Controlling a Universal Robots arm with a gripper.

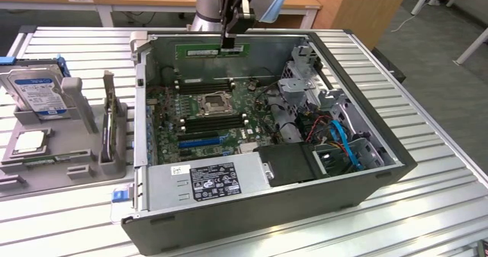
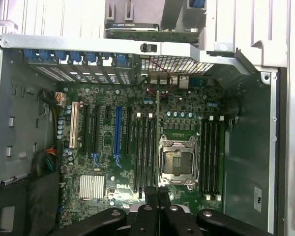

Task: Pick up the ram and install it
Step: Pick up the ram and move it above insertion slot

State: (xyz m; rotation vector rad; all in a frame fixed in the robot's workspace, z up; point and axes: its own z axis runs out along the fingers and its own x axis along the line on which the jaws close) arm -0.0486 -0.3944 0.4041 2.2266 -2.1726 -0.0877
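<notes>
The ram (image 1: 200, 51) is a long, narrow green stick hanging level above the back of the open computer case (image 1: 381, 171). My gripper (image 1: 227, 47) is shut on its top edge, near the end toward the exterior view's right. In the wrist view the black fingers (image 2: 148, 196) meet at the gripper (image 2: 158, 194). The ram (image 2: 158, 128) shows there edge-on as a thin line. It runs over the motherboard (image 2: 103, 162), between the black memory slots (image 2: 144, 152) and the CPU socket (image 2: 177, 164).
A grey fixture (image 1: 15, 183) at the exterior view's left holds a hard drive (image 1: 38, 91), a silver processor chip (image 1: 29, 141) and an upright card (image 1: 109, 105). Inside the case are a power supply (image 1: 210, 180), drive cages (image 1: 305, 85) and blue cables (image 1: 343, 143). More memory slots (image 2: 210, 152) flank the socket's other side.
</notes>
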